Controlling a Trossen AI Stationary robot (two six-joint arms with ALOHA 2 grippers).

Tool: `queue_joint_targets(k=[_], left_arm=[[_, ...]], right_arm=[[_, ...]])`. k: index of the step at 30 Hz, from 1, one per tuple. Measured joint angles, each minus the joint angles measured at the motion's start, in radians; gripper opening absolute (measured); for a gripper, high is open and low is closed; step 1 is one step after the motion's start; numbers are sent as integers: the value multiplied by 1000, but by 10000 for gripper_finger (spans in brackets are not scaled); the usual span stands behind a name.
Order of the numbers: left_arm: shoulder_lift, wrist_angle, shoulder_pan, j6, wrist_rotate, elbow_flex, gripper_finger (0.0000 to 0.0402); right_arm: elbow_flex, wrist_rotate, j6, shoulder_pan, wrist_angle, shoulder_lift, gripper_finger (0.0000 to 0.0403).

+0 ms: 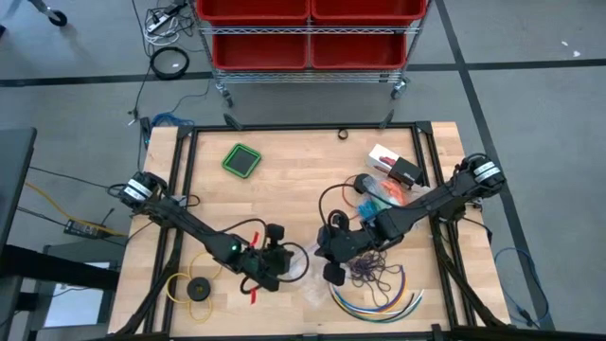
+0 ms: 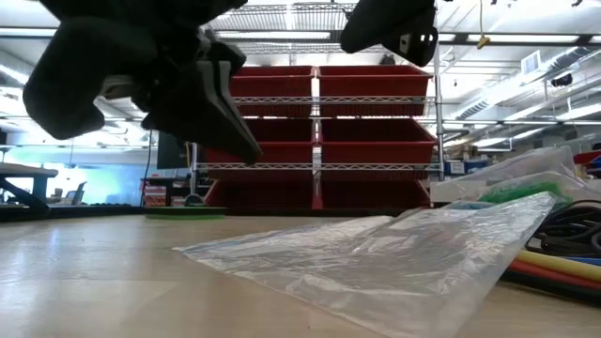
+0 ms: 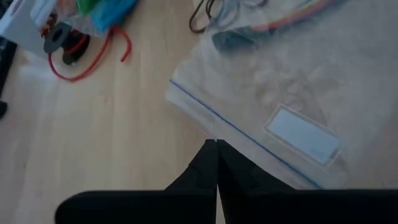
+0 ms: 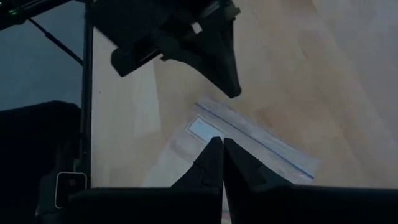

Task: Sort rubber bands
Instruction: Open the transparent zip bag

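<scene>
The rubber bands (image 1: 371, 273), a tangle of thin dark purple loops, lie on the bench (image 1: 284, 185) right of centre near the front, beside one clear bag (image 3: 273, 106). Both tools, left (image 1: 276, 254) and right (image 1: 331, 252), hover closed and empty over the bag.

No text, brand, number or sign can be read anywhere. The clear plastic bag (image 3: 292, 93) bears a white label patch (image 3: 303, 134) near its blue zip line, and it is blank.
</scene>
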Motion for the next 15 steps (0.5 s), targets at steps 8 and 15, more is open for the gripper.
queue_joint_targets(k=[8,15], left_arm=[[0,160,0,-25,-1,-65,9],[0,220,10,-21,-3,-72,11]], right_arm=[[0,-29,-10,5,7,0,20],[0,-35,-86,3,12,0,56]])
